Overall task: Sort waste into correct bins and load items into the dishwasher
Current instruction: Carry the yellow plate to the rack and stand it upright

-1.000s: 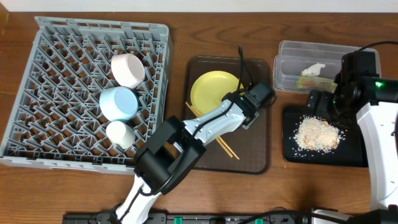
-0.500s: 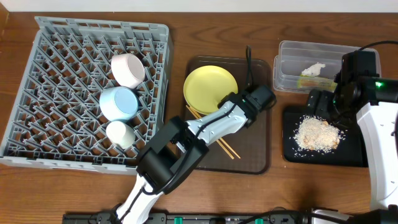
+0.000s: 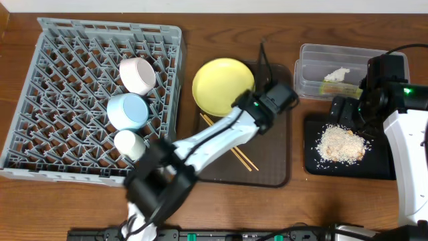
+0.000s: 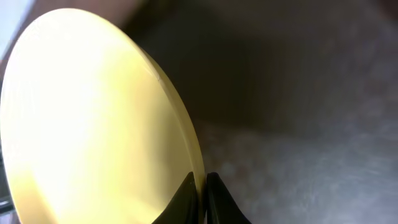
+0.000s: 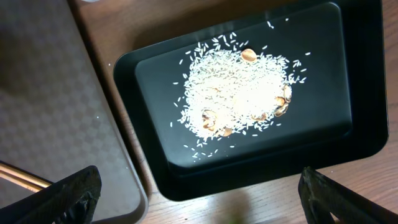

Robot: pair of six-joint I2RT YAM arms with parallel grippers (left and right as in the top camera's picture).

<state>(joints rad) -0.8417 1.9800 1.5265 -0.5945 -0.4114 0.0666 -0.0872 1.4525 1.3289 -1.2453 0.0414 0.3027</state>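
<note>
Rice scraps [image 5: 236, 93] are strewn in the black tray [image 5: 348, 124] under the right gripper [image 5: 199, 199], its fingers widely parted and empty, and farther off the yellow plate [image 3: 221, 84] is pinched at its 4 o'clock rim by the left gripper [image 4: 202, 186] over the brown tray's [image 3: 267, 161] 11 o'clock corner.

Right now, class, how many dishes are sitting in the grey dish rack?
3: a white bowl farthest back, a light blue bowl in front of it, and a small white cup nearest the front. Nothing looks hidden.
</note>
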